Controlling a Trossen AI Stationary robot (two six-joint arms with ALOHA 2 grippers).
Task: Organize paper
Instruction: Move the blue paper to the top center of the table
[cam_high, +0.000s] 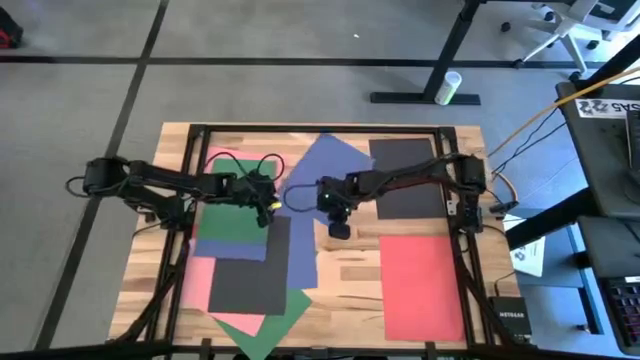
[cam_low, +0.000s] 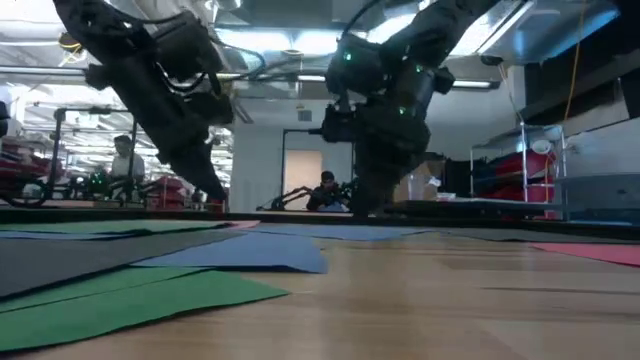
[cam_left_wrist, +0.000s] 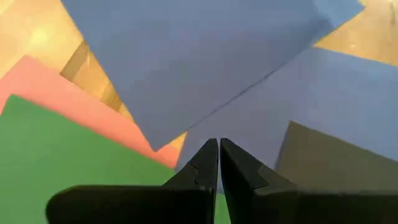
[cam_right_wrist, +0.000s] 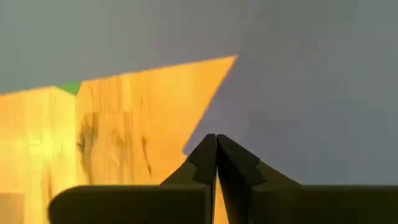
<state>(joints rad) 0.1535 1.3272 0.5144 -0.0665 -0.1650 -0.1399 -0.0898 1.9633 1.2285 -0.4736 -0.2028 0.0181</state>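
High view: both claws, left claw (cam_high: 268, 207) and right claw (cam_high: 340, 230), pinched closed over scattered paper (cam_high: 310, 170).

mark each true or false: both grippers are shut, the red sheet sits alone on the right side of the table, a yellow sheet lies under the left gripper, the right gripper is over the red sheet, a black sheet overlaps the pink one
1. Both grippers are shut. True: the left gripper and right gripper have fingers pressed together.
2. The red sheet lies alone on the table's right side. True.
3. A yellow sheet lies under the left gripper. False: blue sheets and a green sheet lie there.
4. The right gripper is over the red sheet. False: it is at a blue sheet's edge.
5. A black sheet overlaps the pink sheet. True.
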